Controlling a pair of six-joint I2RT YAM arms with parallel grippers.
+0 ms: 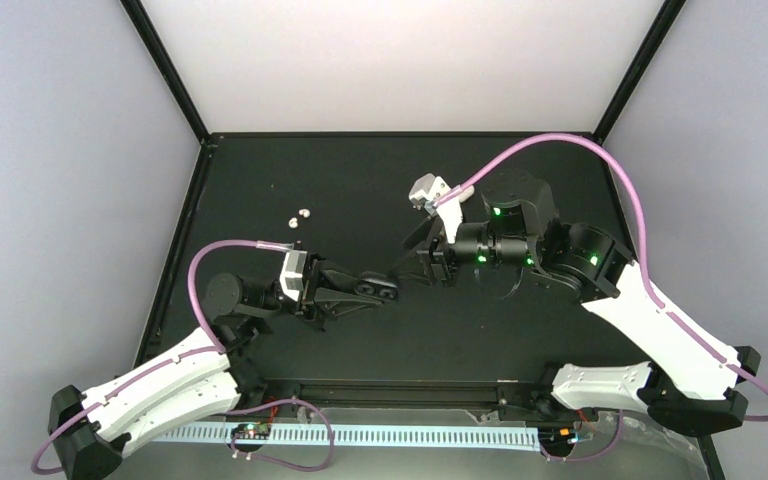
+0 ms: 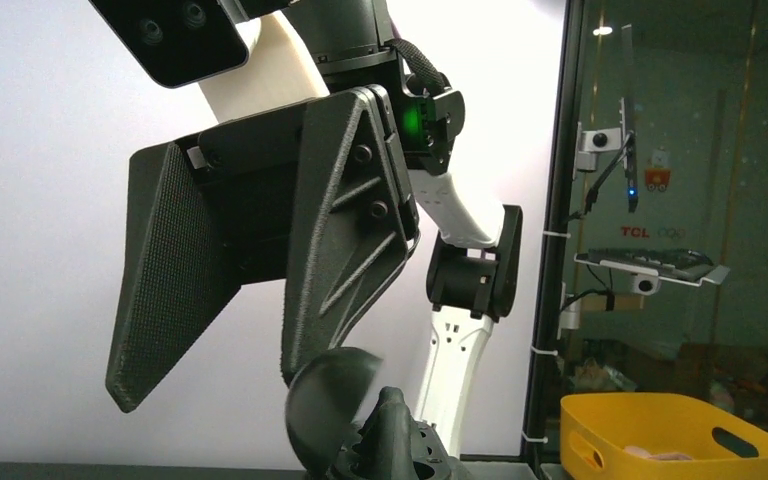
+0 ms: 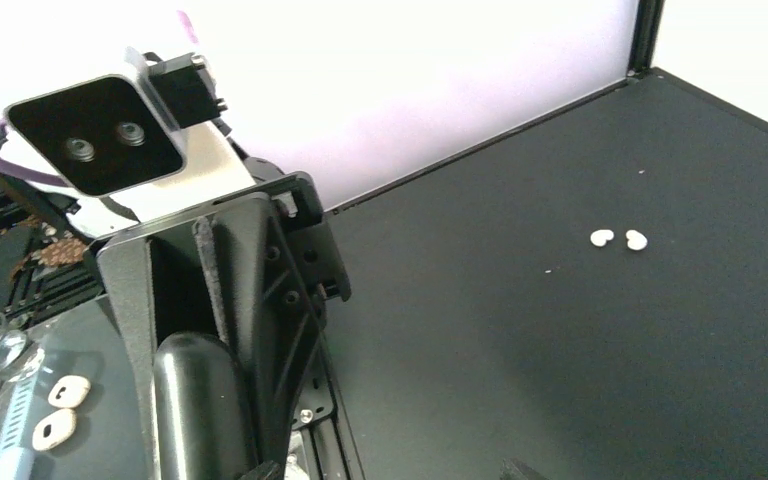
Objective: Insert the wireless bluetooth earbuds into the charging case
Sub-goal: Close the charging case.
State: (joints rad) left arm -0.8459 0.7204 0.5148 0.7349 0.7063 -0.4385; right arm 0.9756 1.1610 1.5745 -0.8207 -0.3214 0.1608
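My left gripper [image 1: 372,290] is shut on the charging case [image 1: 388,290], a glossy black pebble just above the table. In the left wrist view the case's domed black lid [image 2: 335,400] stands raised beside my left fingertip [image 2: 390,425], its edge blurred. My right gripper [image 1: 412,262] faces it from the right, open. One of its ribbed fingers [image 2: 345,250] reaches down to the lid. The right wrist view shows the case [image 3: 200,410] between the left fingers, with my right gripper [image 3: 390,472] spread wide. Two white earbuds [image 3: 602,238] [image 1: 300,215] lie side by side on the black table, far left.
The black table [image 1: 360,180] is walled by white panels with black frame posts. A yellow bin [image 2: 675,440] stands beyond the right post. A perforated white strip [image 1: 390,436] and purple cables run along the near edge by the arm bases.
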